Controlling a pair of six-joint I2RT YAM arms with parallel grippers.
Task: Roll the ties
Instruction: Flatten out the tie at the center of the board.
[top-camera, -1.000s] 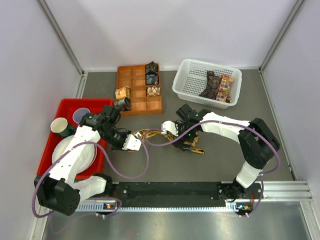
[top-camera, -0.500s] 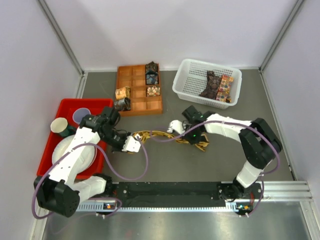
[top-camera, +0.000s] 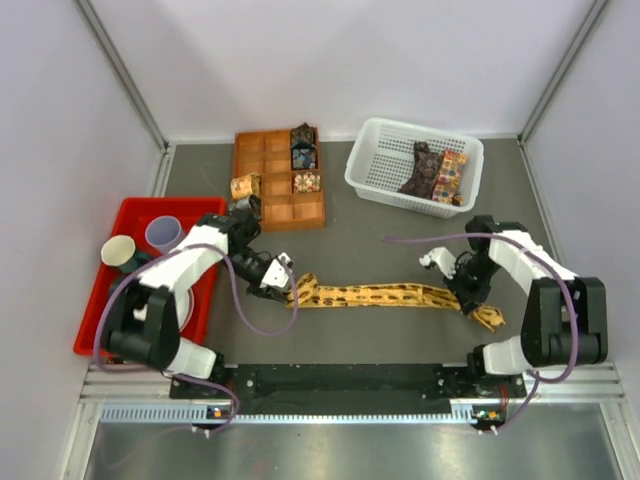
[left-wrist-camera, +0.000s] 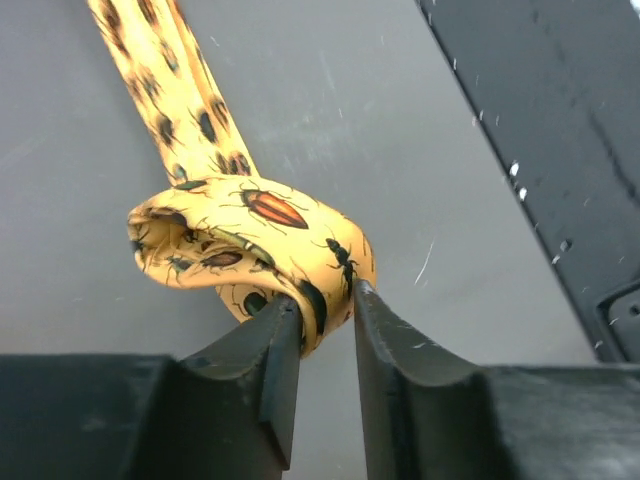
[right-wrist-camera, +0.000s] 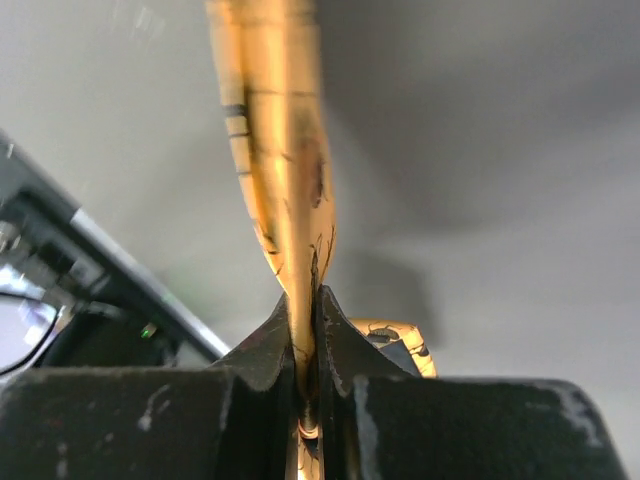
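The golden-yellow tie (top-camera: 370, 295) with dark beetle markings lies stretched in a straight strip across the table's middle. Its left end is curled into a small loop (left-wrist-camera: 250, 230). That loop sits between the fingertips of my left gripper (left-wrist-camera: 325, 300), whose jaws stand slightly apart, open, in the top view too (top-camera: 285, 283). My right gripper (right-wrist-camera: 305, 300) is shut on the tie (right-wrist-camera: 275, 130) near its right end (top-camera: 465, 298). A short tail of fabric (top-camera: 488, 318) lies past it.
An orange-brown compartment tray (top-camera: 275, 175) at the back holds several rolled ties (top-camera: 303, 145). A white mesh basket (top-camera: 375, 185) at the back right holds more ties (top-camera: 435, 170). A red bin (top-camera: 130, 215) with cups stands left. The black base rail (top-camera: 340, 385) runs along the near edge.
The right gripper shut on the tie and pulled it right, so the bunched tie now lies straight. The left gripper shifted right and its jaws parted a little.
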